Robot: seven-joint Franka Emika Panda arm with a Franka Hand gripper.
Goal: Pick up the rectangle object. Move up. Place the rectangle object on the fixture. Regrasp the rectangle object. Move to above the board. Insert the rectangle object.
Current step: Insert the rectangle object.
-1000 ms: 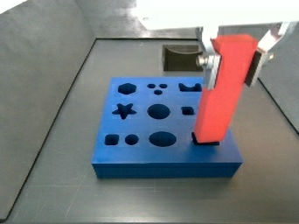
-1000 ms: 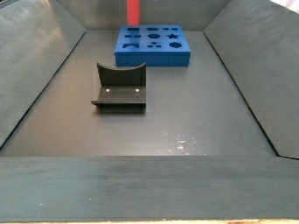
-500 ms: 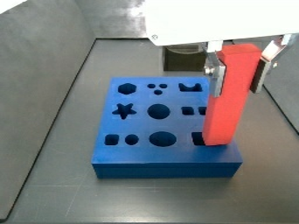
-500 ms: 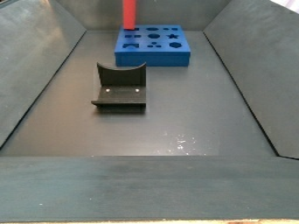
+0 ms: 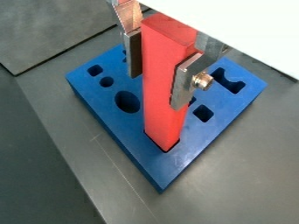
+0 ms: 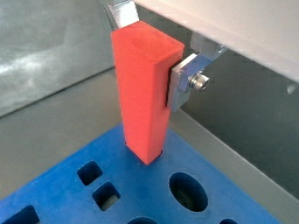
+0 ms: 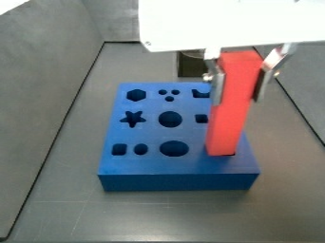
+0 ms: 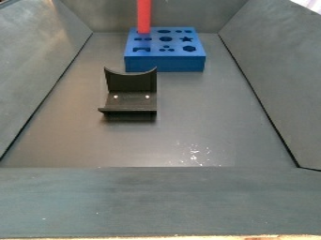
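Observation:
My gripper point(image 5: 162, 63) is shut on the rectangle object point(image 5: 163, 92), a red block held upright by its upper part. It also shows in a wrist view point(image 6: 143, 92) and in both side views point(image 7: 230, 104) point(image 8: 143, 13). Its lower end is at the blue board point(image 7: 146, 142), near the board's edge point(image 5: 176, 162); it is in a cut-out. The board lies at the far end of the bin point(image 8: 186, 52). The dark fixture point(image 8: 128, 96) stands apart from the board, nearer the middle of the floor, with nothing on it.
Grey bin walls point(image 8: 44, 56) rise on both sides and slope inward. The board has star, round and square holes point(image 7: 169, 120). The dark fixture point(image 7: 191, 65) shows behind the board in one side view.
The gripper with the red block has shifted a little left and down over the board's right side. The fixture has not moved, but the board has shifted slightly left.

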